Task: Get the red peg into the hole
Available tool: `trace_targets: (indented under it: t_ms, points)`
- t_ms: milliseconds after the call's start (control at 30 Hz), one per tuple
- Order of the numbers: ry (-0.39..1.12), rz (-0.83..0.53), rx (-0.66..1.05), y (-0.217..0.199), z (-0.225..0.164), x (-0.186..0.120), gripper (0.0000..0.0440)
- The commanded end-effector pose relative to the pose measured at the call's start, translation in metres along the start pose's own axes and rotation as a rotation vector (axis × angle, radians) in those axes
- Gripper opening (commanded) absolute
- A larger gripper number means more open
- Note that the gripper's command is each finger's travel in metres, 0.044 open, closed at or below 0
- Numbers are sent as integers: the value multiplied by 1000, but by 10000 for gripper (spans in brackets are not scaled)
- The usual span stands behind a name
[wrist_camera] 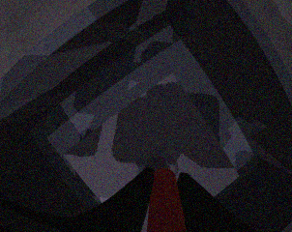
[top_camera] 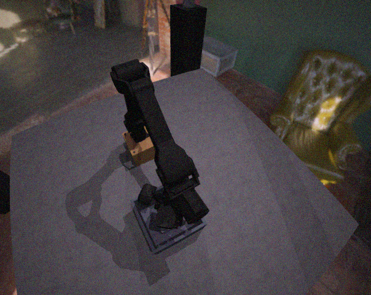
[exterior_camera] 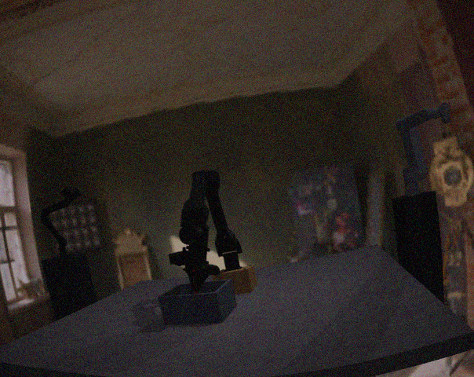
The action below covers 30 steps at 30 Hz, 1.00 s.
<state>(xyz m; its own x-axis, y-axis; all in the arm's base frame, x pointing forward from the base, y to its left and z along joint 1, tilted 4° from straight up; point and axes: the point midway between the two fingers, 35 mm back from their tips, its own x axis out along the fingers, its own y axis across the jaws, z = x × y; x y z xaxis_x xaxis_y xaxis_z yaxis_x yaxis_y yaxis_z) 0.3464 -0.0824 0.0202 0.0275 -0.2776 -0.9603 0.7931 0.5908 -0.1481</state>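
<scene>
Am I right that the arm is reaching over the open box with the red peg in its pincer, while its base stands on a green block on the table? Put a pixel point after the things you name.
The block [top_camera: 143,156] [exterior_camera: 246,280] is orange-brown, not green, as the top view shows; the rest stands.

Looks like an old house's sitting room: tufted armchair [top_camera: 319,117], paned window [exterior_camera: 1,227], painting [exterior_camera: 326,210], ornate wall clock [exterior_camera: 451,174].

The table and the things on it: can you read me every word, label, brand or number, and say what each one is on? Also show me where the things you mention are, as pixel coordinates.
There is no text that I can read on the box [top_camera: 179,237] [exterior_camera: 192,310], the red peg [wrist_camera: 166,205], the robot arm [top_camera: 158,117] [exterior_camera: 195,214] or its wooden base [top_camera: 144,157] [exterior_camera: 247,280].
The views are dark and grainy, so small marks could be missed.
</scene>
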Motion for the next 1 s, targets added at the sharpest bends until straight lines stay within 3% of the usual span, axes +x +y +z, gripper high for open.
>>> trace_targets:
  t_ms: [0, 67, 200, 633, 967]
  points:
    - [41, 9, -39, 0, -3, 16, 122]
    - [58, 14, -45, 1, -4, 22, 161]
    - [57, 33, -84, 3, 8, 26, 178]
    - [97, 130, -75, 35, 44, 18, 440]
    - [79, 263, -72, 72, 74, -5, 440]
